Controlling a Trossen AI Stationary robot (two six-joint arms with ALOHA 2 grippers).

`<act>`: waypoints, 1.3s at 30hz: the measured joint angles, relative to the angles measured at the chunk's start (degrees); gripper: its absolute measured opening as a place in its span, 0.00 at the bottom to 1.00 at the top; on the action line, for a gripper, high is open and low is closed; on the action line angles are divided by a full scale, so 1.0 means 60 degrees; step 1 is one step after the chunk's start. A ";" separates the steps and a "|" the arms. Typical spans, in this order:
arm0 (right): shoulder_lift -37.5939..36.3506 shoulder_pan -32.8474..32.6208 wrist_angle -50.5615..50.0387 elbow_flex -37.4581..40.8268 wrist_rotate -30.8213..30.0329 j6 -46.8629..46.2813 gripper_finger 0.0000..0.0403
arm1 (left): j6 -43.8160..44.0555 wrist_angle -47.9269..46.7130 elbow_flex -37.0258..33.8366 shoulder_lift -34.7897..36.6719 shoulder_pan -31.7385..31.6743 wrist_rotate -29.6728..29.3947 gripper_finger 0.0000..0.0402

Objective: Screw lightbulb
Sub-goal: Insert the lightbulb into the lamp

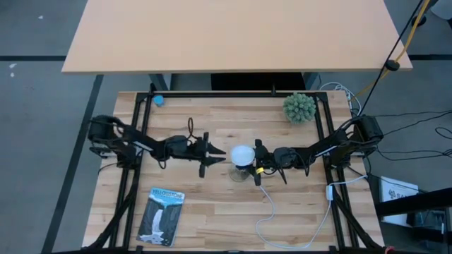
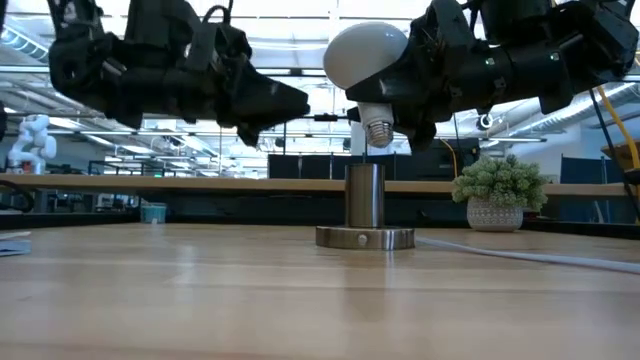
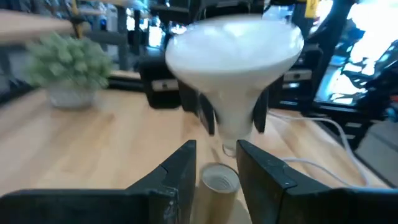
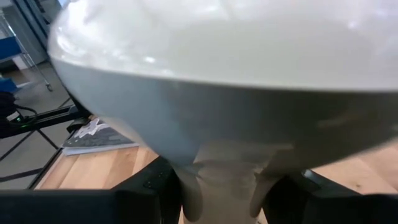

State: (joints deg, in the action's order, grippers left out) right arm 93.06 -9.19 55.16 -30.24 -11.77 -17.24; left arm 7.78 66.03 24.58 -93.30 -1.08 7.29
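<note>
The white frosted lightbulb hangs in my right gripper, dome up and leaning a little, with its silvery screw end pointing down. The screw end is just above the upright tube of the metal socket base, clear of it. The socket base stands on its round foot at the table's middle. My left gripper is open and empty in the air just left of the bulb. In the left wrist view the socket tube's top shows beyond the gap between its fingers. My right gripper pinches the bulb's cone-shaped neck between its two fingers, just below the dome and above the screw end. The fingers come roughly level from the table's right side. The bulb is lifted clear, nearly upright with its screw end down.
A spiky green ball plant in a pot stands at the far right. A small blue thing lies at the far left. A printed package lies near the front left. The socket's white cord runs toward the front right.
</note>
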 joint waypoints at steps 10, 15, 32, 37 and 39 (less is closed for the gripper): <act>0.0000 -0.0182 -0.0058 0.0000 -0.0043 0.0521 0.40 | 0.0266 0.0017 0.0544 -0.0385 -0.0109 0.1018 0.30; 0.0000 -0.0179 -0.0081 0.0000 -0.0333 0.0540 0.40 | -0.0107 -0.0593 0.0772 -0.0385 -0.0106 0.0818 0.30; 0.0000 -0.0175 -0.3242 -0.1326 -0.0544 0.0993 0.40 | -0.0252 -0.1618 0.1206 -0.0385 -0.0068 0.0701 0.30; 0.0000 -0.0160 -0.3258 -0.1326 -0.0550 0.1111 0.40 | -0.0247 -0.1635 0.1208 -0.0385 -0.0066 0.0699 0.30; 0.0000 -0.0157 -0.3290 -0.1326 -0.0557 0.1279 0.40 | -0.0253 -0.1637 0.1208 -0.0385 -0.0066 0.0699 0.30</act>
State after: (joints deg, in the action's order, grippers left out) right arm 93.06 -10.13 35.42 -38.20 -15.12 -9.56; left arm 6.26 56.21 31.83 -95.61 -1.48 11.49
